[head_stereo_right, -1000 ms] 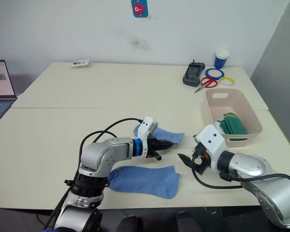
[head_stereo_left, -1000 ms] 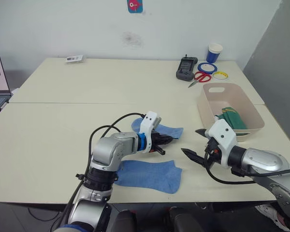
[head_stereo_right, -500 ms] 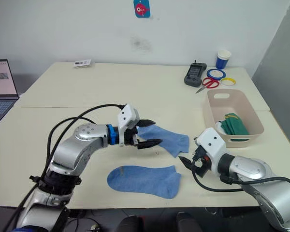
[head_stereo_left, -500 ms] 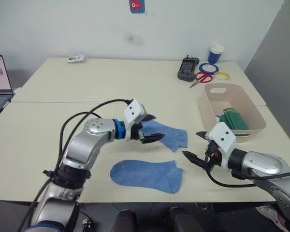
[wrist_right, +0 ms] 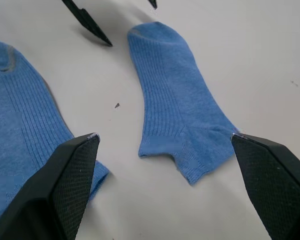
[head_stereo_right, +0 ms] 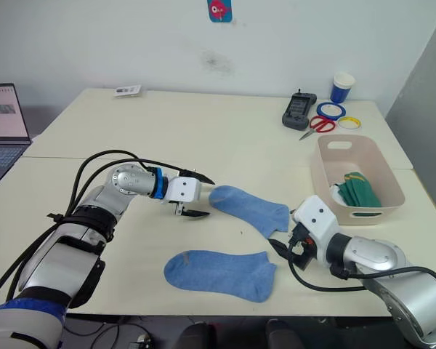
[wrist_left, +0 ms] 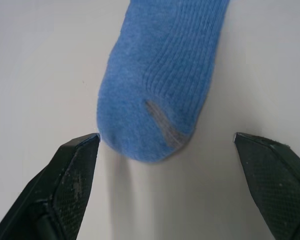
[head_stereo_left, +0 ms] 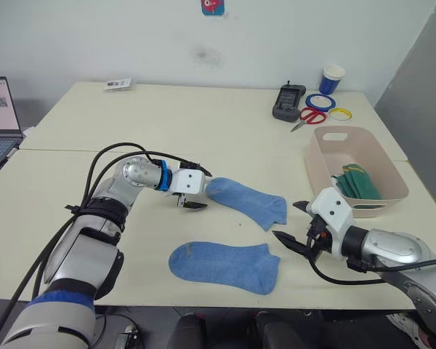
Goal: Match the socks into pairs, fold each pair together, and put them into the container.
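The far light blue sock (head_stereo_left: 248, 201) now lies flat on the table (head_stereo_left: 203, 123); my left gripper (head_stereo_left: 194, 191) has let go, jaws apart at its toe. Two blue socks lie out, the near sock (head_stereo_left: 224, 266) unmoved. Green socks (head_stereo_left: 356, 182) sit in the container (head_stereo_left: 327, 161). My right gripper (head_stereo_left: 295, 225) hovers, jaws spread.
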Controlling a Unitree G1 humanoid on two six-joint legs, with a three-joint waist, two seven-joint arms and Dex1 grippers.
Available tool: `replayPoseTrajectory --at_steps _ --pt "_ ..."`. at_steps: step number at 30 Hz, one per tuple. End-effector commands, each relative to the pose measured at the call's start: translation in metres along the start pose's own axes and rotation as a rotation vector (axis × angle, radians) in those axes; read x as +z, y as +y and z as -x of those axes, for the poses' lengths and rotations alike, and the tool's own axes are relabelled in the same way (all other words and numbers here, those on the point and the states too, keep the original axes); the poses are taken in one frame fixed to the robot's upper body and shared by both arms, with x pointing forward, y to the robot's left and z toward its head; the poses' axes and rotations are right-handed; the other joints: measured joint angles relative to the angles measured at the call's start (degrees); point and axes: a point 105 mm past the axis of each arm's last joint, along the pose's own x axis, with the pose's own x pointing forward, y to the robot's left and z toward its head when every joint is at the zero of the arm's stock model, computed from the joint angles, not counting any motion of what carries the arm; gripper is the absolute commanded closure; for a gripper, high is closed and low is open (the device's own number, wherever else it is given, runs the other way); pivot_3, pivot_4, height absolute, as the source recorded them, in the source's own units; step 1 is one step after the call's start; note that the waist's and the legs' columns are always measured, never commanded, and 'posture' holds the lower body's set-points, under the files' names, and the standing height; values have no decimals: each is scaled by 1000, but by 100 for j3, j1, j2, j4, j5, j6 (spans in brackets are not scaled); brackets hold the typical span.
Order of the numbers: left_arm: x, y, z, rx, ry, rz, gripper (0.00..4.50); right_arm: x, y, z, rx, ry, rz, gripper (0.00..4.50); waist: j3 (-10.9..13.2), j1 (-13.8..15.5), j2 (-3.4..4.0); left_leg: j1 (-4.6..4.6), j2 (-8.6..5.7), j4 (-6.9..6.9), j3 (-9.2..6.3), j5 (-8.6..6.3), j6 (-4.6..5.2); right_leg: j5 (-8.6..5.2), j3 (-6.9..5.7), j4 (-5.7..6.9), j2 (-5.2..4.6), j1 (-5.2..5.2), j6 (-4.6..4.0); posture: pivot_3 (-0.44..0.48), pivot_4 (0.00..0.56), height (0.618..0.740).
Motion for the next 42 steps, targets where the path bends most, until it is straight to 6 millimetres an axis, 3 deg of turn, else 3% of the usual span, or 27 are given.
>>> replayPoseTrajectory --at_steps 1,6,13,25,32,38,42 --pt "2 3 -12 16 23 -60 621 11 0 6 -26 -43 45 0 0 3 0 1 0 1 -1 0 0 3 -1 0 0 2 5 0 150 732" --pt "5 -1 -11 -33 12 -104 2152 10 -2 5 -36 -35 133 0 0 -17 0 13 -2 6 10 1 -1 18 11 2 0 8 28 0 150 732" --pt "6 -4 6 -100 -19 -68 4475 -12 -12 -19 11 62 480 0 0 -49 1 14 -3 5 17 1 -1 19 15 1 10 2 28 0 150 732" --pt "5 -14 11 -113 -42 -29 4475 -27 -29 -66 140 68 693 0 0 -28 1 16 3 8 16 2 -1 24 16 4 24 -2 15 0 150 732" --pt "5 -15 12 -110 -46 -32 4500 -26 -26 -78 194 35 628 2283 0 -28 1 18 8 11 17 2 -2 28 16 8 21 0 8 0 150 732" --pt "8 -18 18 -132 -82 25 4500 -15 -15 -71 232 -50 553 4449 0 -25 1 18 10 10 15 2 -2 44 13 10 20 -1 -19 0 150 732" --pt "13 -20 34 -191 -132 149 4500 -2 -14 -59 228 -97 445 4449 0 -36 2 20 14 11 16 3 -3 45 14 14 18 -1 -20 0 150 732"
